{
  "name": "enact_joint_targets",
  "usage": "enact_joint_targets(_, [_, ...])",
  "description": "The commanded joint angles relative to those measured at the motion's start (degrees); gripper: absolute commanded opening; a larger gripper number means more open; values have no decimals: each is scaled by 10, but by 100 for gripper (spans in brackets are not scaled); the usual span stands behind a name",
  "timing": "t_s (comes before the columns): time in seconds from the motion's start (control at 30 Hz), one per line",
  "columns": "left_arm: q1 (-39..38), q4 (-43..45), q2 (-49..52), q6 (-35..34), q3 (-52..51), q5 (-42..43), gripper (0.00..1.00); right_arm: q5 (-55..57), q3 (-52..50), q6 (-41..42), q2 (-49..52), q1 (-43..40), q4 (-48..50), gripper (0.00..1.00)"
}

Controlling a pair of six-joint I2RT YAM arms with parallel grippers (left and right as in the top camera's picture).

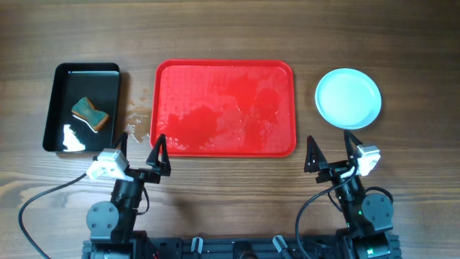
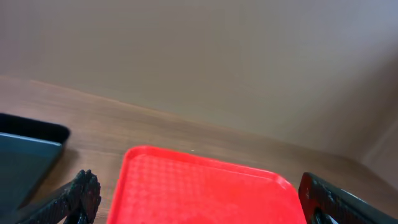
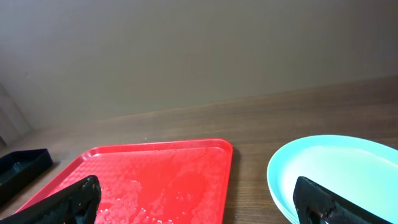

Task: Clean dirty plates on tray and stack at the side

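Black tray (image 1: 50, 108) at far left keeps the sponge (image 1: 89, 114) contained; left jaws spread, empty. Red tray (image 1: 224, 108) at centre is wet and bare, so washing looks finished. Plates (image 1: 348, 98) sit stacked on the bench (image 1: 230, 194) to its right; right jaws spread, empty.

Soft, even room light from above, faint shadows only, pale glare on the wet red tray (image 1: 215, 79), white glints inside the black tray (image 1: 108, 86), overhead view sharp, wrist views softer, dark fingertips (image 2: 81, 193) blurred at the bottom corners, wall dim and featureless.
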Motion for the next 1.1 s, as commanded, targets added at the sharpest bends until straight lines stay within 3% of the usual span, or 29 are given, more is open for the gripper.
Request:
enact_joint_targets(0.0, [18,18,-6,17,-32,-40,100,4,-1,-10,-6,-2,2,100])
enact_joint_targets(0.2, [27,-26,-6,134,-37,-34,100,4,-1,-10,-6,-2,2,100])
enact_joint_targets(0.37, [33,-35,-6,185,-37,-34,100,4,-1,-10,-6,-2,2,100])
enact_joint_targets(1.07, [45,-33,-6,185,-37,-34,100,4,-1,-10,-6,-2,2,100])
